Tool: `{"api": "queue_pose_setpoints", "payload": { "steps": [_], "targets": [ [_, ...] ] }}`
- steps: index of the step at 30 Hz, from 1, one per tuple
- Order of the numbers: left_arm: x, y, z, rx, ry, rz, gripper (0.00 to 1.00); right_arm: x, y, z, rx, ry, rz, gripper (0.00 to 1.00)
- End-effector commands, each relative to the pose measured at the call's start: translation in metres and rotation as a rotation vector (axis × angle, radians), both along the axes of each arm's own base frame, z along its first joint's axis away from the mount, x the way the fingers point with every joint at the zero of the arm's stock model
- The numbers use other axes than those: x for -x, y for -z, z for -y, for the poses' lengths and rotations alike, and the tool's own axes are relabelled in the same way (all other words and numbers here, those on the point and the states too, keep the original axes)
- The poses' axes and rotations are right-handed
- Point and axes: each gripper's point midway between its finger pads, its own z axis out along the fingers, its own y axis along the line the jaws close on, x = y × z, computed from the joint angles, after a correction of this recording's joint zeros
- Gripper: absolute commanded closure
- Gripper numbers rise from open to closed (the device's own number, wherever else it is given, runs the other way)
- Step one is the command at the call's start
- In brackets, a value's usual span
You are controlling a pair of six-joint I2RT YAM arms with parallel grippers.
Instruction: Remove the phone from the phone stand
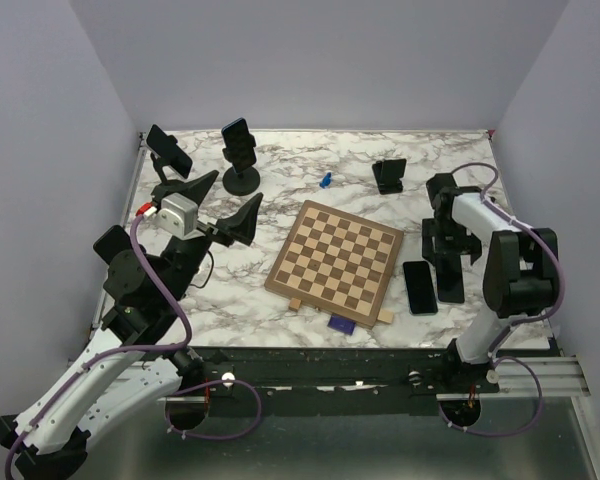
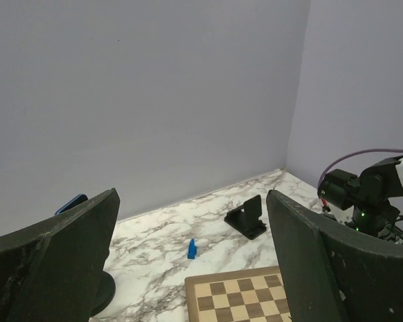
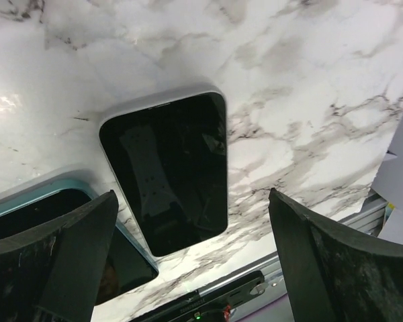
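Note:
Two phones stand on stands at the back left: one phone [image 1: 239,141] on a round-based phone stand [image 1: 242,180], another phone [image 1: 169,151] on a stand by the left edge. My left gripper [image 1: 222,203] hangs open in front of them with nothing between its fingers; in the left wrist view, the left gripper [image 2: 195,275] looks over the table and a blue phone edge [image 2: 70,203] peeks above one finger. My right gripper [image 1: 448,255] is open over two phones [image 1: 419,287] lying flat at the right. The right wrist view shows a white-edged phone [image 3: 164,171] and a teal-edged phone [image 3: 54,221] under the open right gripper [image 3: 191,268].
A wooden chessboard [image 1: 335,263] lies mid-table with a small dark blue item [image 1: 341,323] at its near edge. A blue chess piece [image 1: 325,180] and an empty black phone stand [image 1: 388,175] sit behind it. The table's near edge [image 3: 269,268] runs close to the flat phones.

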Motion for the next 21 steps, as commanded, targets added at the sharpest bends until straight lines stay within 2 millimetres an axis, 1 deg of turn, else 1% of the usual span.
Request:
{"api": "queue_pose_setpoints", "payload": {
  "steps": [1,4,7,10,12,13,14,17,18,21],
  "targets": [
    [-0.003,0.001,0.000,-0.001,-0.015,0.002,0.01,-0.031,-0.041,0.005,0.041,0.046,0.209,0.00],
    [-0.004,0.002,0.000,-0.003,-0.018,0.000,0.02,-0.054,-0.059,-0.002,-0.003,0.070,0.357,0.00],
    [-0.004,0.002,0.001,-0.005,-0.014,-0.001,0.01,-0.082,-0.070,-0.007,-0.047,0.094,0.501,0.04],
    [-0.005,0.004,0.002,-0.010,-0.014,-0.006,0.01,-0.098,-0.070,-0.001,-0.070,0.167,0.584,0.07],
    [-0.005,0.004,0.002,-0.013,-0.017,-0.006,0.01,-0.106,-0.063,0.004,-0.104,0.207,0.616,0.09],
    [-0.005,0.003,0.001,-0.012,-0.017,-0.002,0.01,-0.107,-0.058,0.005,-0.113,0.217,0.619,0.09],
    [-0.005,0.004,0.001,-0.014,-0.022,-0.002,0.02,-0.107,-0.054,0.012,-0.114,0.247,0.626,0.10],
    [-0.006,0.004,-0.001,-0.016,-0.033,0.002,0.01,-0.101,-0.036,0.026,-0.151,0.311,0.617,0.12],
    [-0.006,0.003,-0.002,-0.015,-0.035,0.004,0.01,-0.100,-0.032,0.030,-0.163,0.329,0.624,0.12],
    [-0.005,0.003,-0.001,-0.014,-0.030,0.004,0.01,-0.091,-0.022,0.033,-0.198,0.347,0.619,0.13]
  ]
}}
